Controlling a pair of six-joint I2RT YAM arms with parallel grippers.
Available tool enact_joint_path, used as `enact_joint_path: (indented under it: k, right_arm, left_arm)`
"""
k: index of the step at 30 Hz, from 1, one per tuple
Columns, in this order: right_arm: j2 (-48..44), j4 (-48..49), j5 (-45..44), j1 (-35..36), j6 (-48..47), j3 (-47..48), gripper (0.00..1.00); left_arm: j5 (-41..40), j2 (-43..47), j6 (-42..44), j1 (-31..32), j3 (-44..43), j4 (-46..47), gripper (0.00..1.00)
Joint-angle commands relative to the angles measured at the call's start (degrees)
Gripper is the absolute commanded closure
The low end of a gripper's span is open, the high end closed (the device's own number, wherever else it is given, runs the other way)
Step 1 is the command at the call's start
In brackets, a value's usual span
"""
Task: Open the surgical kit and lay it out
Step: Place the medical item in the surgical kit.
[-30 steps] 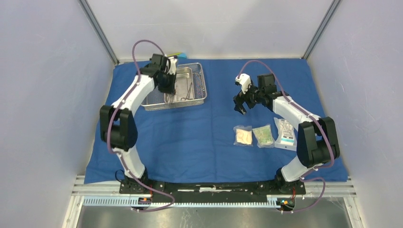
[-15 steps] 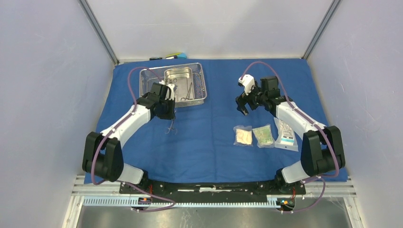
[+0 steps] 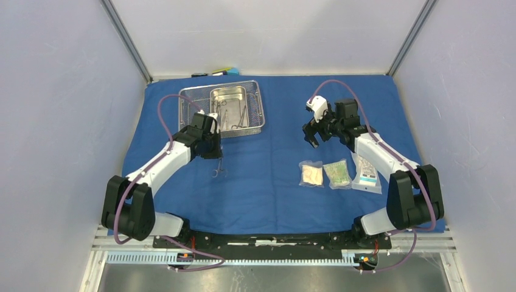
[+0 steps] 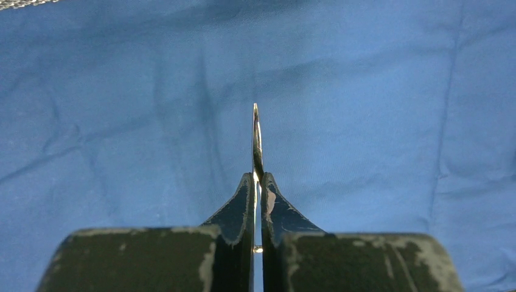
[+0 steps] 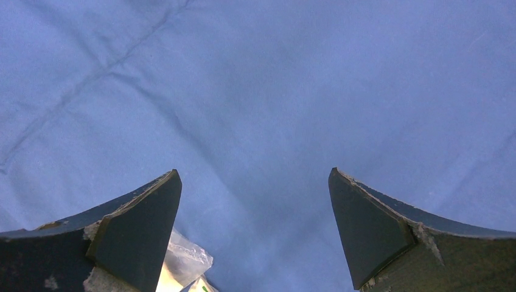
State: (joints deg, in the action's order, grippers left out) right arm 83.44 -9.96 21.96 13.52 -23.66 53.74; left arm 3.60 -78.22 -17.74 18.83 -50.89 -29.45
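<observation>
- Blue cloth wrap (image 3: 268,194) is lying spread flat under both my arms. Its far edge is running along the back wall, and its side edges are reaching close to the side walls.
- Steel is showing at the far left, where the wire-mesh tray (image 3: 184,103) is sitting near the cloth's far edge. The smaller pan (image 3: 228,96) is resting inside its right part, with a few slim instruments (image 3: 238,117) lying in it.
- My left gripper (image 3: 214,150) is hovering just on the near side of the tray's front rim, fingers pressed together on one scissors-like instrument (image 3: 218,167).
- That instrument is hanging below my fingers. From above, its long axis is running from the gripper toward the near edge, ring handles at the low end. Whether they are touching the cloth I cannot tell.
- Through my left wrist camera it is showing edge-on, a thin bright line poking straight out past my fingertips over bare cloth.
- Bare cloth is stretching in a broad band between this instrument and the three clear packets (image 3: 337,173), which are lying in a row on the right half.
- My right gripper (image 3: 310,135) is hanging above the cloth, farther back than the packets, its jaws standing wide apart and gripping nothing.
- One packet corner is peeking in at the bottom left of my right wrist view.
- Behind the tray, a few small black, yellow-green and blue items are lying just past the cloth's far edge.
</observation>
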Motion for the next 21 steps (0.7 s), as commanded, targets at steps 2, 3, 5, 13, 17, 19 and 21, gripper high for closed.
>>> enact_joint_path:
  k: [2, 3, 5, 13, 17, 19, 21]
  right_arm:
    - [-1.79, 1.96, -0.13, 0.28, 0.1, 0.12, 0.01]
    - [-1.64, 1.95, -0.06, 0.26, 0.11, 0.14, 0.01]
    - [-1.45, 1.96, -0.27, 0.27, -0.14, 0.1, 0.01]
    - [-2.14, 2.31, -0.46, 0.22, -0.77, -0.95, 0.01]
    - [-2.83, 2.58, -0.4, 0.25, -0.86, -1.18, 0.01]
    - [-2.93, 2.57, -0.38, 0.28, -0.86, -1.09, 0.01]
    - [-3.0, 2.64, -0.04, 0.24, -0.73, -1.16, 0.01]
  left_arm:
    - [1.49, -1.58, -5.67, 0.14, -1.06, 1.15, 0.98]
    - [1.17, -2.41, -6.94, 0.22, -1.26, 0.84, 0.98]
    - [3.24, -4.56, -7.89, 0.44, -2.35, 0.31, 0.98]
    - [0.91, -9.53, -12.11, 4.65, -4.74, 0.92, 0.98]
    - [-0.78, -11.19, -12.49, 5.78, -4.61, 1.47, 0.98]
    - [-0.65, -11.62, -12.27, 5.82, -4.57, 1.85, 0.98]
    - [-0.79, -11.4, -12.42, 5.95, -3.86, 2.56, 0.98]
